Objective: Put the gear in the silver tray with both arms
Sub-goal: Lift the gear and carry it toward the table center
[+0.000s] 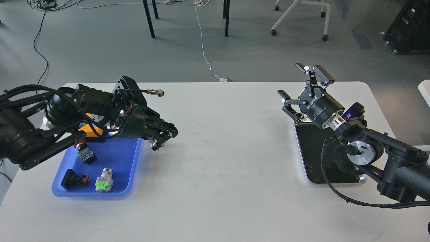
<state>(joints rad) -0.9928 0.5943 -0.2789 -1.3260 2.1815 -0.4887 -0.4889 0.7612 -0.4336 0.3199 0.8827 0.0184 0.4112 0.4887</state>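
My left gripper (160,138) hangs over the table just right of the blue tray (124,158), pointing right and down. Its fingers are closed on a small silvery piece, which I take for the gear (155,146); most of it is hidden. The silver tray (312,158) with its dark mirror bottom lies at the right, partly under my right arm. My right gripper (293,81) is open and empty, raised above the tray's far left corner and pointing up and left.
The blue tray holds an orange box (88,129), a black push-button (85,155), a black and red button (72,179) and a green and white switch (104,183). A wide stretch of white table (221,151) lies between the trays.
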